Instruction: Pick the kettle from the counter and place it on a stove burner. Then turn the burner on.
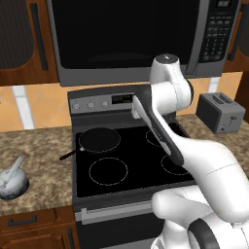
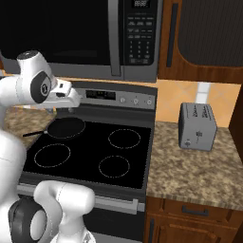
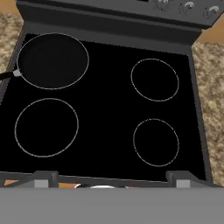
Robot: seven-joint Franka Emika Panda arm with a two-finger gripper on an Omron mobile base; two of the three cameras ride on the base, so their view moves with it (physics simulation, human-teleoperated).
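The small silver-grey kettle point(image 1: 12, 181) stands on the speckled counter point(image 1: 41, 151) left of the stove, near its front edge. On the black glass cooktop point(image 1: 131, 155), the smaller stove burner rings point(image 3: 155, 79) point(image 3: 156, 142) lie on the right and a larger ring point(image 3: 47, 127) at the front left. My gripper point(image 3: 114, 178) hangs high over the cooktop's front edge, far right of the kettle. It is open, its fingertips point(image 3: 46, 177) wide apart with nothing between them. In the right base view the hand point(image 2: 66, 96) sits above the pan.
A flat black frying pan point(image 1: 99, 139) covers the back-left ring, its handle pointing left toward the counter. Control knobs point(image 1: 90, 104) line the stove's back panel under a microwave point(image 1: 126, 34). A grey toaster point(image 2: 197, 126) stands on the right counter.
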